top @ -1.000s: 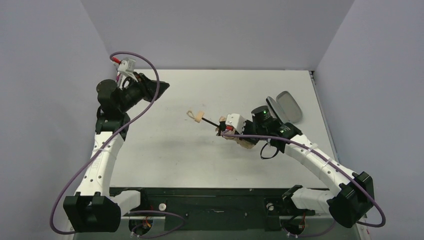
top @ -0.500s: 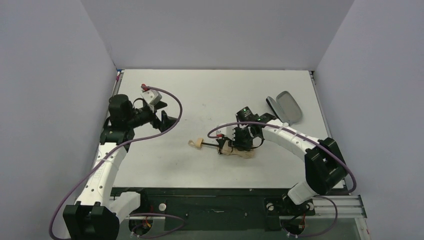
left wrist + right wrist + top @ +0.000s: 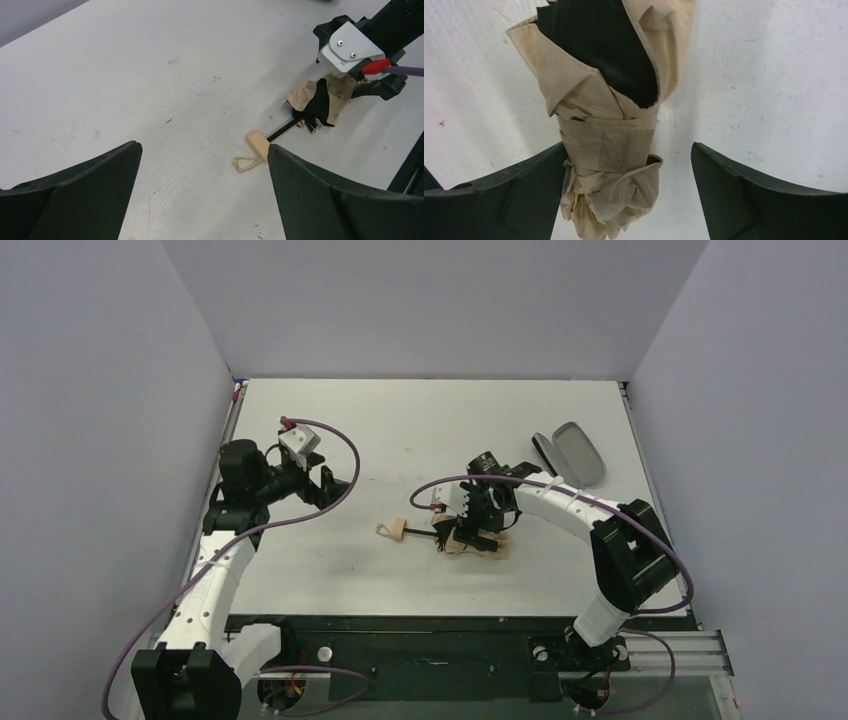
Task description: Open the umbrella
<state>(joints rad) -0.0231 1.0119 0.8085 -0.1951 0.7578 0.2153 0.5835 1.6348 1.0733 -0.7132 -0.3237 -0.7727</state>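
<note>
The folded umbrella (image 3: 470,543) lies on the white table, a wrinkled tan bundle with its black underside showing. Its thin black shaft runs left to the small tan handle (image 3: 398,530) and a cord loop. My right gripper (image 3: 478,528) hangs just over the bundle, open. In the right wrist view the umbrella fabric (image 3: 609,140) rests against one finger (image 3: 514,190) and stands apart from the other. My left gripper (image 3: 335,480) is open, up and left of the handle. In the left wrist view the handle (image 3: 258,144) lies beside its right finger (image 3: 320,195), apart from it.
An open grey oval case (image 3: 572,453) lies at the right of the table, behind the right arm. Purple-grey walls close in the table on the left, back and right. The right arm's white wrist camera (image 3: 349,46) sits above the bundle.
My right gripper brought the umbrella nearer, set it down on the table, then opened and let go. My left gripper opened and swung from the far left toward the handle.
</note>
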